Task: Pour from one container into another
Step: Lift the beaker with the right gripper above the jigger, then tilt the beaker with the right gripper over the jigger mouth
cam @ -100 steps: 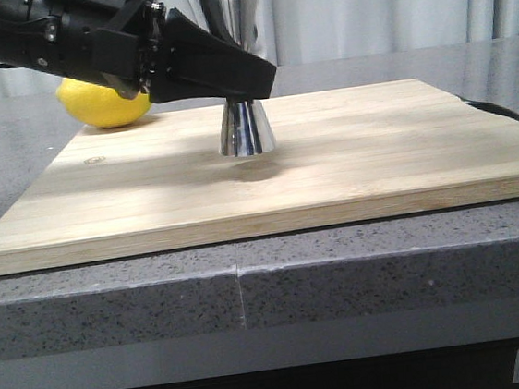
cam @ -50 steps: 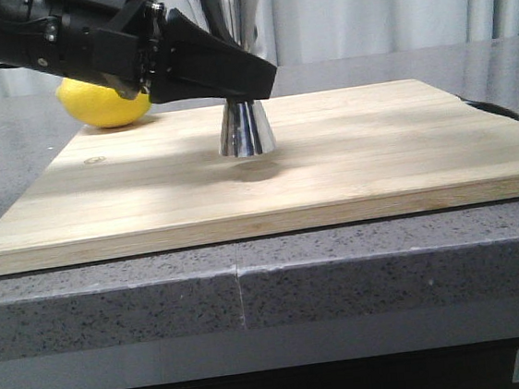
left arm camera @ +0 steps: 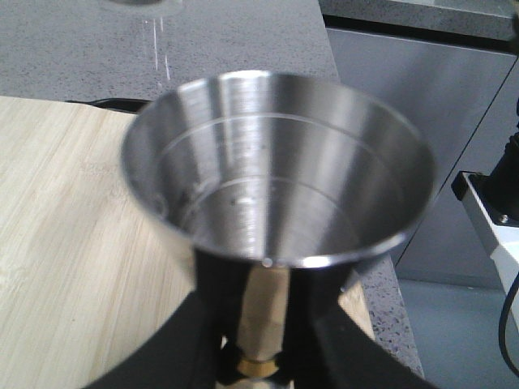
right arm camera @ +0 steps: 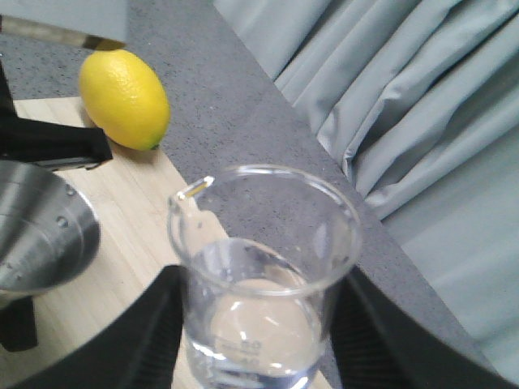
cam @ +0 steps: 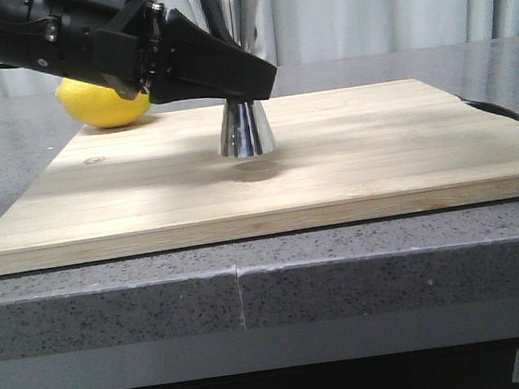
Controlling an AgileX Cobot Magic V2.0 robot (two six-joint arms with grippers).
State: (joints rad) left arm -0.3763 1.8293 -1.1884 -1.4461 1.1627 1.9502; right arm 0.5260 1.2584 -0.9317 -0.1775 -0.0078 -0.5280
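Note:
The steel jigger (cam: 245,129) is held upright just above the wooden cutting board (cam: 375,145). My left gripper (cam: 238,78) is shut on its narrow waist. In the left wrist view the jigger's open top cup (left arm camera: 276,186) fills the frame, and the gold band (left arm camera: 259,369) shows low between the black fingers (left arm camera: 186,340). In the right wrist view my right gripper (right arm camera: 259,340) is shut on the glass beaker (right arm camera: 263,275). The beaker is upright, with clear liquid in its bottom and its pour lip (right arm camera: 195,188) on the jigger's side. The jigger's rim (right arm camera: 40,235) lies close beside it. The right gripper is out of the front view.
A yellow lemon (cam: 106,104) lies at the board's back left corner, on the lemon (right arm camera: 126,97) side of the left arm. A dark round object (cam: 497,111) sits off the board's right edge. Grey curtains (right arm camera: 389,105) hang behind the grey stone counter (cam: 251,288).

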